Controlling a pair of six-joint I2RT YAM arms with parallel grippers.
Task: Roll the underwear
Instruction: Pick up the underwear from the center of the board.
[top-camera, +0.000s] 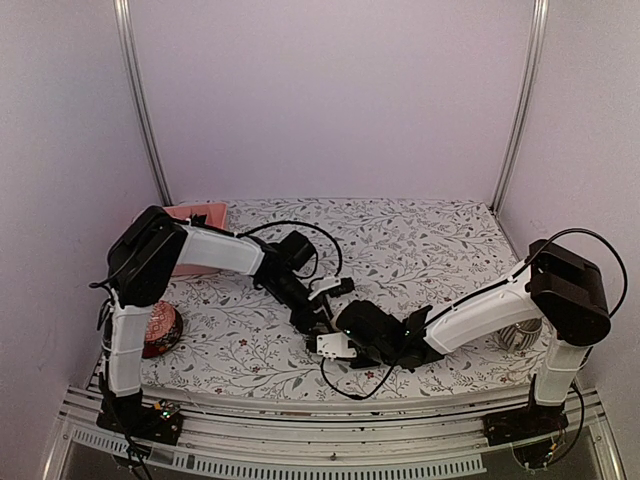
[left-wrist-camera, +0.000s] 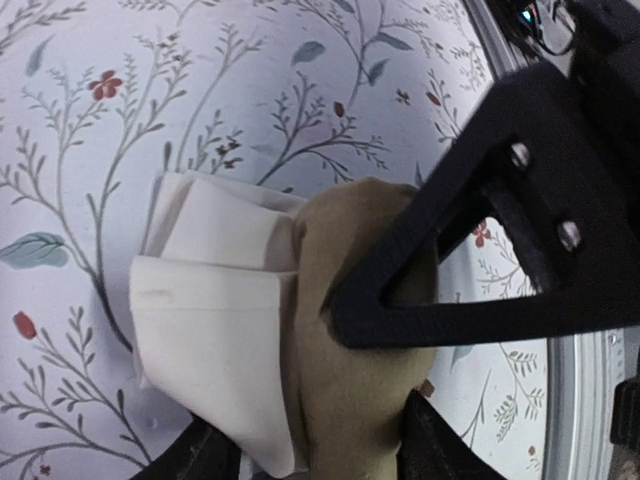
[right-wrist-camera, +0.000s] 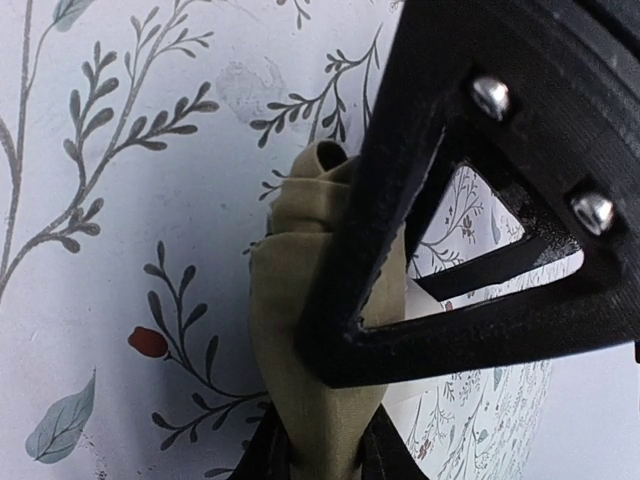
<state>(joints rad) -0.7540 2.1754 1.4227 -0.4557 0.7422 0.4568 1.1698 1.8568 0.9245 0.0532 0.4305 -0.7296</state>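
The tan-beige underwear (left-wrist-camera: 355, 370) is bunched into a thick fold on the flowered tablecloth, its pale band (left-wrist-camera: 215, 320) folded on the left side. My left gripper (left-wrist-camera: 315, 455) has its fingers against both sides of this bundle and is closing on it. In the right wrist view the same tan underwear (right-wrist-camera: 300, 330) narrows into a pinch where my right gripper (right-wrist-camera: 320, 450) is shut on it. Seen from above, the left gripper (top-camera: 322, 322) and the right gripper (top-camera: 348, 335) meet near the table's front centre, each one's black finger frame crossing the other's wrist view.
A pink item (top-camera: 195, 213) lies at the back left corner. A dark red round object (top-camera: 160, 330) sits by the left arm's base, and a metallic object (top-camera: 520, 335) stands by the right arm's base. A black cable (top-camera: 355, 385) loops off the front edge.
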